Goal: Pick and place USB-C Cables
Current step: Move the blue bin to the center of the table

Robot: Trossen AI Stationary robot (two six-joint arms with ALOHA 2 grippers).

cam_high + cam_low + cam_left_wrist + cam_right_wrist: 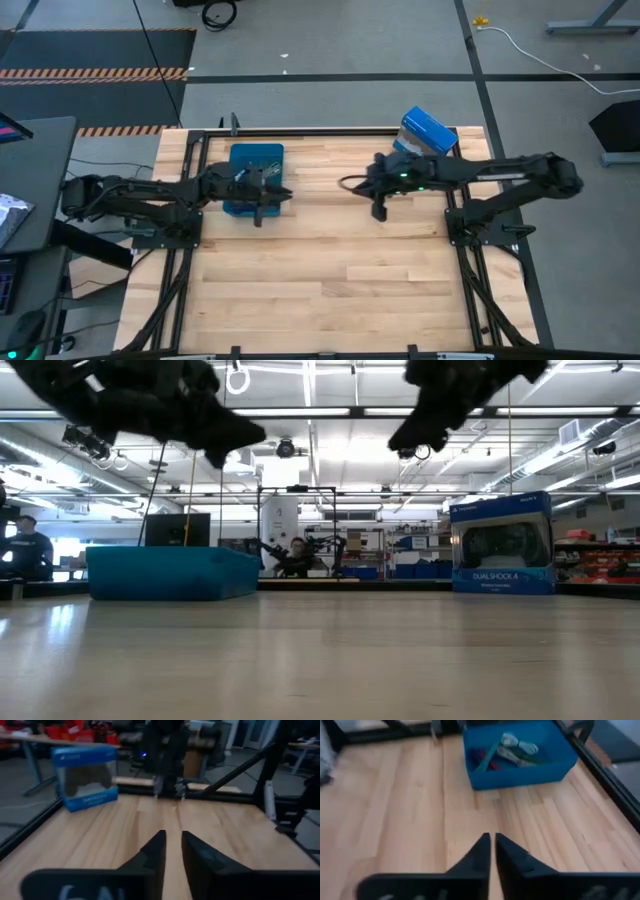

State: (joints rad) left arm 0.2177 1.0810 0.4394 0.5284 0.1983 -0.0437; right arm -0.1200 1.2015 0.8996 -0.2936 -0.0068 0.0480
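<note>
The blue tray point(520, 770) stands at the table's far left and also shows in the high view point(250, 160). Several cable bundles lie in it: a pale one point(519, 743), a teal one point(487, 756), a purple and a magenta one point(481, 757), and greenish-grey ones point(520, 759). My left gripper point(173, 845) hovers above the tray's right edge point(272, 190), empty, its fingers a narrow gap apart. My right gripper point(492, 845) hovers above the table's far middle point(378, 200), shut and empty, facing the tray.
A blue-and-white box point(430, 132) stands at the far right of the table; it also shows in the left wrist view point(85, 775) and the low view point(500, 545). Bare wood point(330, 280) covers the near half. People show in the room beyond.
</note>
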